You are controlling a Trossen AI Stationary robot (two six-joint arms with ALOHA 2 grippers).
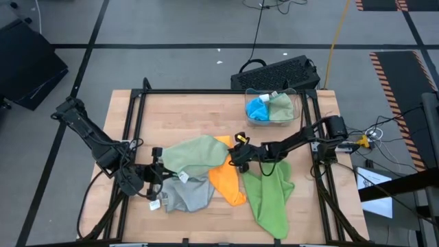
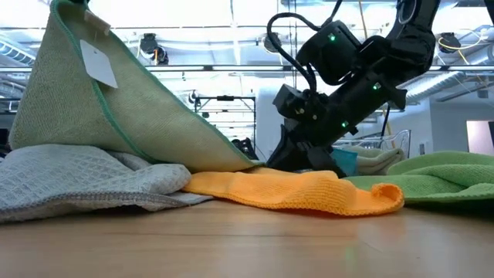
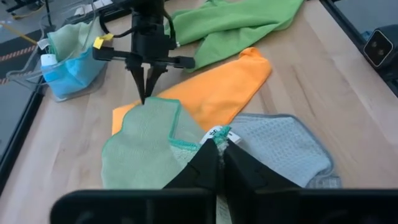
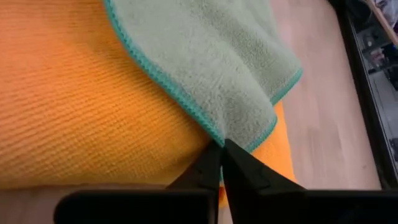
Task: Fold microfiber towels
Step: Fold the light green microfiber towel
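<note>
A sage green towel with a teal hem lies mid-table over an orange towel and a grey towel. A lime green towel is spread on the table to the right. My left gripper is shut on the sage towel's near-left corner, which is raised, so the cloth slopes down to the table. My right gripper is shut on the same towel's opposite end, low over the orange towel. My left gripper pinches the sage towel's corner between its two fingers, right beside the white tag. That corner is lifted clear, and the cloth hangs slanting from it down onto the other towels. My right gripper pinches the sage towel's teal-hemmed edge close to a corner, between its two fingertips. It comes slanting down from the table's right side. That end rests on the orange towel.
A clear container at the back right holds a blue and a pale green cloth. A black case lies beyond the table's far edge. A dark frame runs along the left, far and right edges. Bare wood shows at the far left and front.
</note>
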